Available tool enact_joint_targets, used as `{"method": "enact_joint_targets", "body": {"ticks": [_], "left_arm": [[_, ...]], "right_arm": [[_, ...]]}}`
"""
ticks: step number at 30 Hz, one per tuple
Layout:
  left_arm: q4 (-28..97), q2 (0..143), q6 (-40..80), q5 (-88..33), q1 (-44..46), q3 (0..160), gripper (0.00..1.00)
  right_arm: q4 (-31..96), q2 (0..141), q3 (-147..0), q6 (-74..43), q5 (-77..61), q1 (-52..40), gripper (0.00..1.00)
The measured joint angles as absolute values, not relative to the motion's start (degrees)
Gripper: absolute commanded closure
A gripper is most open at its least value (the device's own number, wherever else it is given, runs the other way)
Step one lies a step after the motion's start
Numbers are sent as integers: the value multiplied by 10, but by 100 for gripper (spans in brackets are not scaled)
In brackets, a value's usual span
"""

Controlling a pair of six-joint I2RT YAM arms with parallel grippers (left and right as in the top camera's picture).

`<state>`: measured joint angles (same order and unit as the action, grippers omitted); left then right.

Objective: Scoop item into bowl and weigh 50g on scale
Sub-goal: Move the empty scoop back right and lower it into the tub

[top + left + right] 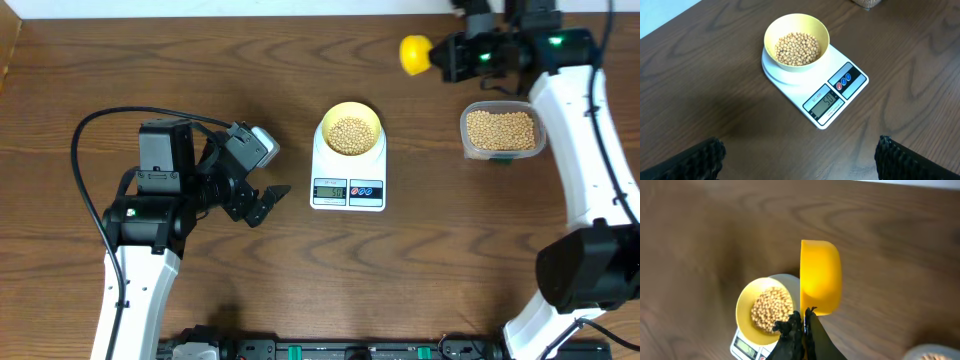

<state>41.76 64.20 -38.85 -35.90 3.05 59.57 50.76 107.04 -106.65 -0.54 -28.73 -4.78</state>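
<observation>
The bowl (350,131) sat on the scale (348,192) at mid-desk, part-filled with beans (797,48). Scooping appeared complete; the blurred display digits remained to be verified. The right pincer (804,322) was clamped on the yellow scoop (820,277), near the tub (502,131). The left pincer (272,200) stood wide open, empty.

The bowl (350,107) of beans (350,135) is set on the scale (340,170); a scoop (414,54) is held at its one o'clock.

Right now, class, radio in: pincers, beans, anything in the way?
Left pincer open, empty. Right pincer shut on yellow scoop. Beans in bowl on scale. Nothing over the bowl.
</observation>
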Motion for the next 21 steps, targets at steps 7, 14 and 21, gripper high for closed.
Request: {"method": "enact_joint_targets", "body": {"ticks": [7, 14, 21], "left_arm": [[418, 642, -389, -359, 30, 596, 2], [417, 642, -389, -359, 30, 596, 2], [418, 642, -389, -359, 30, 596, 2]], "right_arm": [[563, 1068, -1067, -90, -343, 29, 99], [630, 1054, -1067, -133, -349, 125, 99], [666, 1051, -1067, -152, -254, 166, 99]]}}
